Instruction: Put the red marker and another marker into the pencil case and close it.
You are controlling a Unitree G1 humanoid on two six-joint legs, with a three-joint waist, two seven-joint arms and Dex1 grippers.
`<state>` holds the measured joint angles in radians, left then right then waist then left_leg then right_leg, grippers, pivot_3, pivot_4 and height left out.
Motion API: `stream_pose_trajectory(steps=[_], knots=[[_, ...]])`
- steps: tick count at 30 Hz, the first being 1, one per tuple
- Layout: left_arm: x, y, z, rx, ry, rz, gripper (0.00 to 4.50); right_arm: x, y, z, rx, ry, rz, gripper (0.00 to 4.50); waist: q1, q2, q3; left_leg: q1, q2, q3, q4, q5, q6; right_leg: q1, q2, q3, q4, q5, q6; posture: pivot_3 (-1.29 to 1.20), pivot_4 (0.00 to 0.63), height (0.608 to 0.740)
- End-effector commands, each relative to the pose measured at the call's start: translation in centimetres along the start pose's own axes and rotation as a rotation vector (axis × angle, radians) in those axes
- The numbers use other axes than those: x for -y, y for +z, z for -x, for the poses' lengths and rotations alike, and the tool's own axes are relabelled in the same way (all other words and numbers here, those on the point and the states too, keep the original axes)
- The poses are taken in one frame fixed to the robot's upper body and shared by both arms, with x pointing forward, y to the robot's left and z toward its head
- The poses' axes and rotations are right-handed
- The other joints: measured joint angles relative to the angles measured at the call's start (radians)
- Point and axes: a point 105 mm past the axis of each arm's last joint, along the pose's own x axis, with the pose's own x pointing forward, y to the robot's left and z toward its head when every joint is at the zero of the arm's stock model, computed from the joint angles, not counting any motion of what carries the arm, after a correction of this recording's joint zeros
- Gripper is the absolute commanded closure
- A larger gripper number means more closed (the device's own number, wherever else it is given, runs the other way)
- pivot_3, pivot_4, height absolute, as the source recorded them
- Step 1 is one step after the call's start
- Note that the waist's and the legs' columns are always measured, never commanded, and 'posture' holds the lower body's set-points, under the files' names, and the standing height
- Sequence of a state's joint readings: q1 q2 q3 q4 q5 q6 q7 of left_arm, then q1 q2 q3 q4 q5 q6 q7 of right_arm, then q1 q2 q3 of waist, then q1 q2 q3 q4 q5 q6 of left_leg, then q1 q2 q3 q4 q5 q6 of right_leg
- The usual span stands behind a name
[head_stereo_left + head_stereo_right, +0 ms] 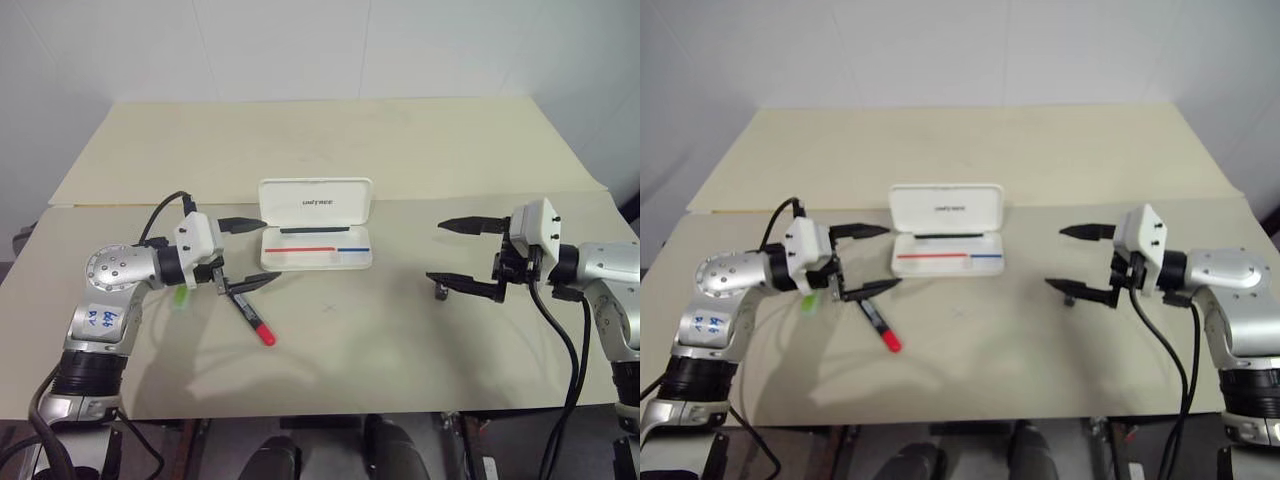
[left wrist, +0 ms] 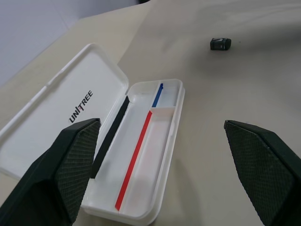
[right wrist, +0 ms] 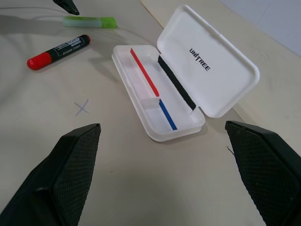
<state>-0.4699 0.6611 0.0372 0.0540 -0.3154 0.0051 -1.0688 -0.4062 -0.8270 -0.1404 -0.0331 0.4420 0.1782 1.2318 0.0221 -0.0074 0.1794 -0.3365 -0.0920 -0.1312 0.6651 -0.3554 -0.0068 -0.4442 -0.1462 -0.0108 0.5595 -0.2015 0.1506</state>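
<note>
Marker (image 1: 254, 321) lies beneath left gripper (image 1: 245, 253)

pencil case (image 3: 188, 80) open, empty | red marker (image 3: 59, 51), green marker (image 3: 89, 21) beside it

Open pencil case (image 1: 316, 236) mid-table (image 1: 400, 330), red marker (image 1: 252, 317) before its left end, another marker (image 3: 89, 21) left of that
</note>
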Motion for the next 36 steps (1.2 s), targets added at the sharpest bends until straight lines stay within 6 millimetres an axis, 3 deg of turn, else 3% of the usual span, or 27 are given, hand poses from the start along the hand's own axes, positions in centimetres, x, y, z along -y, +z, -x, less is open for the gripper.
stream_pose_trajectory(steps=[1,11,20,25,28,34,36], knots=[[-0.6,1.1,0.0,0.022,-0.002,-0.047,0.03,-0.3,0.8,-0.6,0.041,0.005,0.019,0.00,0.000,0.000,0.000,0.000,0.000,0.000,0.000,0.000,0.000,0.000,0.000,0.000,0.000,0.000,0.000,0.00,0.150,0.740],[-0.2,0.3,0.3,-0.019,-0.009,-0.044,0.03,-0.8,0.4,-2.4,0.066,0.070,-0.007,0.00,-0.004,0.000,0.000,0.000,0.000,0.002,0.000,-0.001,0.001,0.000,0.001,0.002,-0.001,0.000,0.001,0.00,0.150,0.740],[-0.3,-3.1,4.6,-0.218,0.017,-0.073,0.03,-1.9,5.5,-6.1,0.323,0.109,-0.030,0.00,-0.021,0.000,0.000,0.000,0.002,0.002,0.000,-0.001,0.000,-0.001,0.002,0.002,-0.001,0.001,0.000,0.00,0.150,0.740],[-0.2,-3.6,4.9,-0.230,-0.018,-0.071,0.03,-2.8,6.1,-6.6,0.344,0.106,-0.039,0.00,-0.009,0.000,0.000,-0.001,0.002,0.002,0.000,-0.002,0.001,-0.002,0.002,0.002,-0.001,0.001,0.000,0.00,0.150,0.740],[-0.9,-3.3,4.2,-0.220,-0.030,-0.081,0.66,-2.8,5.6,-6.5,0.341,0.088,-0.056,0.00,0.000,0.000,0.000,-0.001,0.002,0.002,0.001,-0.003,0.001,-0.002,0.002,0.001,-0.001,0.001,0.000,0.00,0.150,0.740],[-1.8,-2.8,3.0,-0.195,-0.065,-0.081,2.64,-2.8,5.1,-6.6,0.335,0.052,-0.059,0.00,-0.002,0.000,0.000,0.000,0.002,0.003,0.001,-0.003,0.001,-0.002,0.003,0.002,-0.001,0.001,0.000,0.00,0.150,0.740],[-2.0,-2.8,2.4,-0.196,-0.085,-0.082,2.64,-2.9,5.0,-6.7,0.339,0.043,-0.060,0.00,-0.003,0.000,0.000,0.000,0.002,0.004,0.001,-0.003,0.001,-0.002,0.003,0.002,-0.001,0.001,0.000,0.00,0.150,0.740]])
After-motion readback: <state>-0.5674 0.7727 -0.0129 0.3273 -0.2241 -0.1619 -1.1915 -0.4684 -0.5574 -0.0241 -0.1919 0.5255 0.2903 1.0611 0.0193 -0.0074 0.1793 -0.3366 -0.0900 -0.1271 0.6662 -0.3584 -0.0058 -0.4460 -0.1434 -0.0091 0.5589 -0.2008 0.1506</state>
